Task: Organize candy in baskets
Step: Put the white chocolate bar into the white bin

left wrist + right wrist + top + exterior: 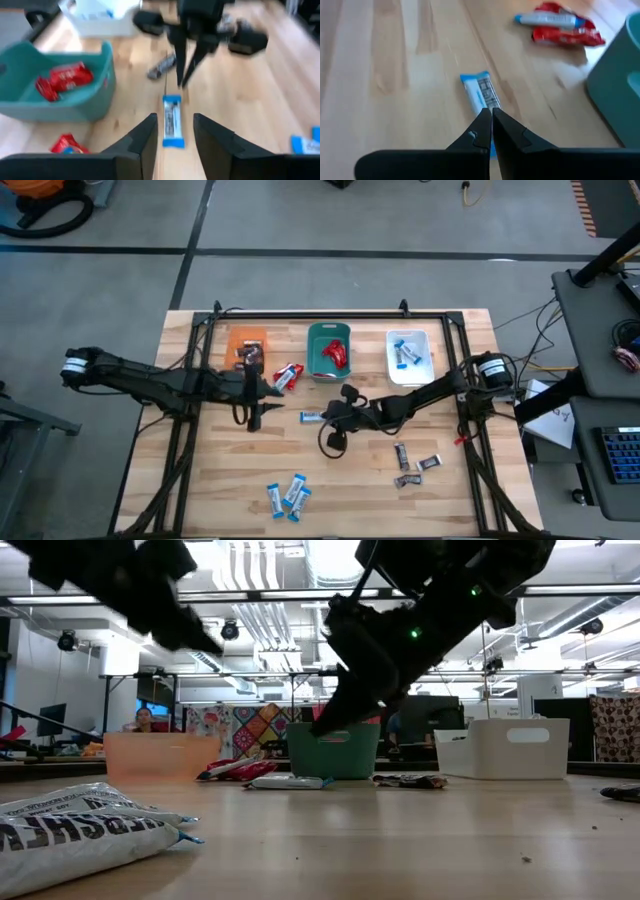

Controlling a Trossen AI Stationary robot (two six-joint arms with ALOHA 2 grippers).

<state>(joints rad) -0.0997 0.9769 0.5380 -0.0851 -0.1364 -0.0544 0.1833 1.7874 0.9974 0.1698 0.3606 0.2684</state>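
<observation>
Left gripper: the left gripper [172,137] hangs over the middle of the table [470,500], fingers partly apart and holding nothing. A blue-and-white candy bar [172,122] lies flat in line with the gap.
Right gripper: the right gripper [491,131] has its fingers pressed together. Its tip is right at the other end of that same bar [481,95], and it holds nothing.
Baskets: an orange basket [247,340], a green basket [328,350] with red candy inside, and a white basket [410,357] with blue candy stand in a row at the far side.
Other candy: red bars [288,376] lie loose between the orange and green baskets. Blue ones [288,496] sit near the front edge, and dark ones [415,465] lie on the right side.
What could go wrong: both grippers are close to one bar, so they might bump each other. The closed tip might also push the bar away from the left fingers.
What the views show: the top view shows the bar's left end, and the wrist views show both ends. The low view has the dark arms in its upper part, and the right tip is above the table, not touching it.
</observation>
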